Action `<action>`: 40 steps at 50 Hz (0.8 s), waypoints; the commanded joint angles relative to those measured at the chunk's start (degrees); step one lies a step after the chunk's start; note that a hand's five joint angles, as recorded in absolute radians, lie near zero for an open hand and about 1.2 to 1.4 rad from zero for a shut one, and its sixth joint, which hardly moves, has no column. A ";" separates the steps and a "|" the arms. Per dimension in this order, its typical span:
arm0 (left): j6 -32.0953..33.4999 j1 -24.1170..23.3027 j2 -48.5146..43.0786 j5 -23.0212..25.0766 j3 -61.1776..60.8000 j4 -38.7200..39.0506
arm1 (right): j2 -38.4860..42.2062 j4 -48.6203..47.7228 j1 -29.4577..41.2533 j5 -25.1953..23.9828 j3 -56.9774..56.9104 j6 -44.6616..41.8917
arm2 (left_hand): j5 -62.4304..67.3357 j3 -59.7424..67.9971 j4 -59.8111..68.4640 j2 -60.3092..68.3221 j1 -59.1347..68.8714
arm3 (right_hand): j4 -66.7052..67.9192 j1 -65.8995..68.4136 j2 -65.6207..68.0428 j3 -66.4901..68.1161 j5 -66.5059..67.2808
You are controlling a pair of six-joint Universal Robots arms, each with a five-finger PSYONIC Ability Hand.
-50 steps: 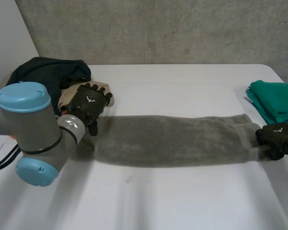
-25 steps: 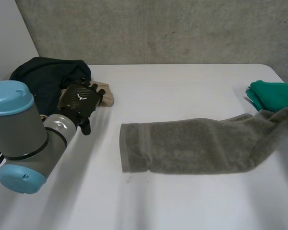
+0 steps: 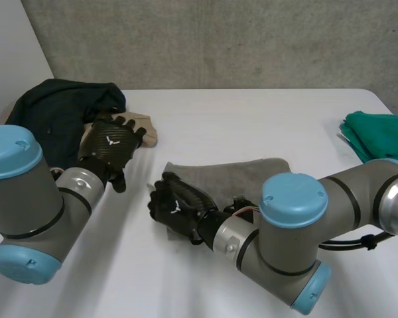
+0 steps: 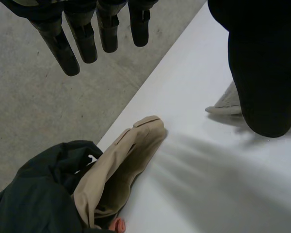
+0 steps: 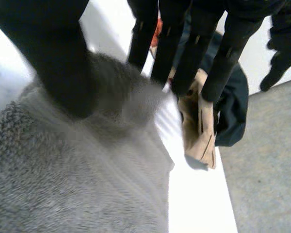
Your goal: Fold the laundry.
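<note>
Where the right arm reaches across the front of the desk, I find the right robot hand at the end of the grey towel that faces the robot's left. Through its wrist camera I see the thumb lying on the towel's pile. The straight fingers pass behind a raised fold of the same cloth, so the towel's edge is pinched between thumb and fingers. The towel lies on the desk near its middle, and the right arm hides part of it from the head camera.

The left robot hand hangs over the desk, near that end of the towel but apart from it. Its fingers are straight and spread, the thumb stands well off from them, and I see nothing held between them. Beyond its fingertips lies a beige cloth, which touches a dark garment heaped at the desk's rear left corner. The dark piece overlaps the beige one. In the left wrist view a corner of the towel shows just beside the thumb.

A green cloth lies in layers at the desk's right edge, well apart from the towel.
</note>
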 commanded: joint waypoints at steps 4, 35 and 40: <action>0.02 -2.90 0.13 -0.18 4.02 0.36 | -11.58 0.83 -5.44 9.50 3.17 16.84 | -2.72 -2.02 -1.65 -2.01 -1.09 | -29.03 -27.24 -28.02 -28.96 -28.29; 0.28 -9.32 -1.28 -0.70 6.93 0.80 | -20.13 -2.15 -23.77 14.52 16.55 14.16 | -2.55 -1.85 -1.48 -1.84 -0.92 | 40.97 42.76 41.98 41.04 41.71; 0.19 -9.23 -0.31 -0.88 6.58 0.80 | -17.42 -3.47 -12.86 10.83 14.08 13.55 | -2.55 -1.85 -1.48 -1.84 -0.92 | 40.97 42.76 41.98 41.04 41.71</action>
